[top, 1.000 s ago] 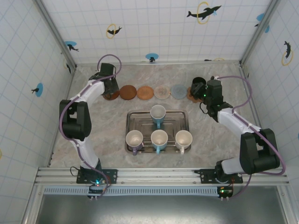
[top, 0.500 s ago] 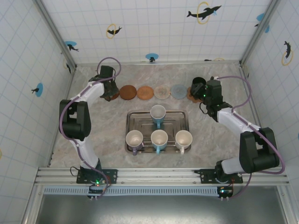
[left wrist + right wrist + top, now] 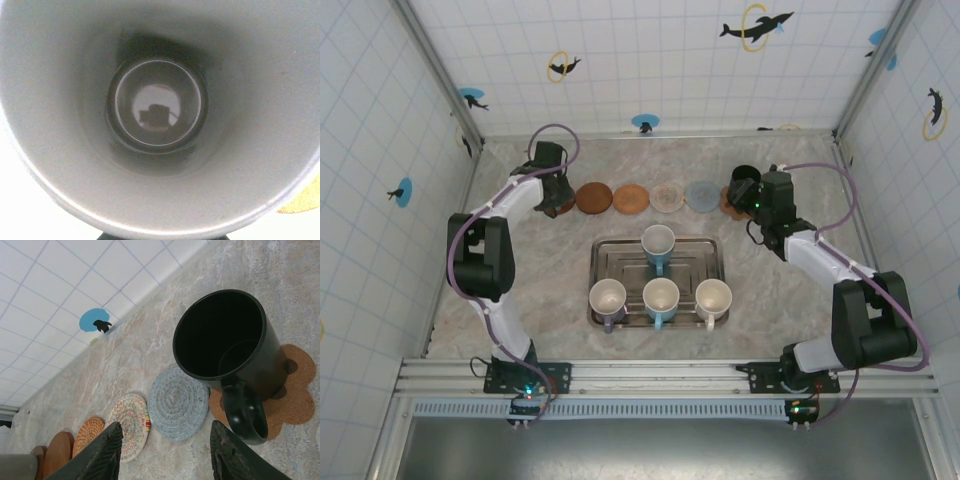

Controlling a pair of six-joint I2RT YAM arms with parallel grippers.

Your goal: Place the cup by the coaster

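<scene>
Black cup [image 3: 220, 335] upright on cork flower coaster [image 3: 295, 390], far-right end of the coaster row, handle twd right gripper [image 3: 166, 427]. Its fingers are spread apart, not on the cup, just short of it. Grey cup [image 3: 60, 125] sits at far-left brown coaster [image 3: 563, 207], right under left gripper [image 3: 553, 187], which is clenched. Whether it grips the cup: can't tell. Tray [image 3: 712, 246] w/ 4 mugs mid-table, nearer the arm bases than the coasters.

Steel tray [image 3: 695, 258] centred on marbled tabletop [image 3: 520, 290]. White tiled walls [image 3: 650, 70] on three sides, dolphin stickers [image 3: 756, 25] scattered across them.
</scene>
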